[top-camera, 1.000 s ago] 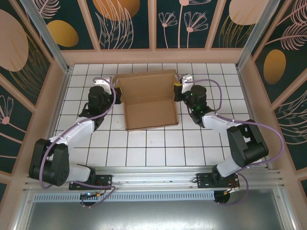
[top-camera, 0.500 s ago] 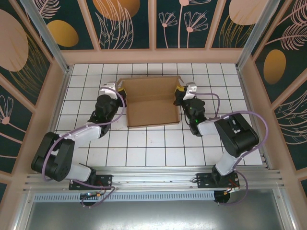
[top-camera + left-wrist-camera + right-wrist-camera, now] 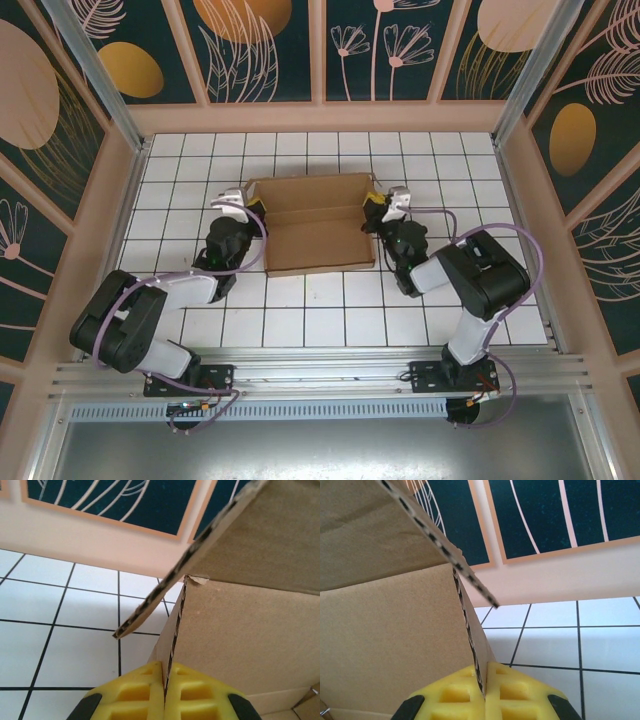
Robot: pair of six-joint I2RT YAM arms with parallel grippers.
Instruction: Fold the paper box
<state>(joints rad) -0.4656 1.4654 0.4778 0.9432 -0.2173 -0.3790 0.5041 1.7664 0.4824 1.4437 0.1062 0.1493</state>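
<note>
Top external | I see paper box (image 3: 315, 225) on white-tiled table (image 3: 300, 310), floral wall panels (image 3: 260, 50) around | left fingers (image 3: 132, 692), right fingers (image 3: 512, 692) clamp its side walls

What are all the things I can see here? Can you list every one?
paper box: one, brown cardboard, toward the back of the table, between the two end effectors
table: one, white tiles with dark lines, under everything
wall panels: several, dark teal with orange and pink plants, around the table
metal rail: one, silver, near edge
left arm: one, black and white, left side
right arm: one, black and white, right side
left end effector: one, yellow, shut on the box's left wall
right end effector: one, yellow, shut on the box's right wall
</note>
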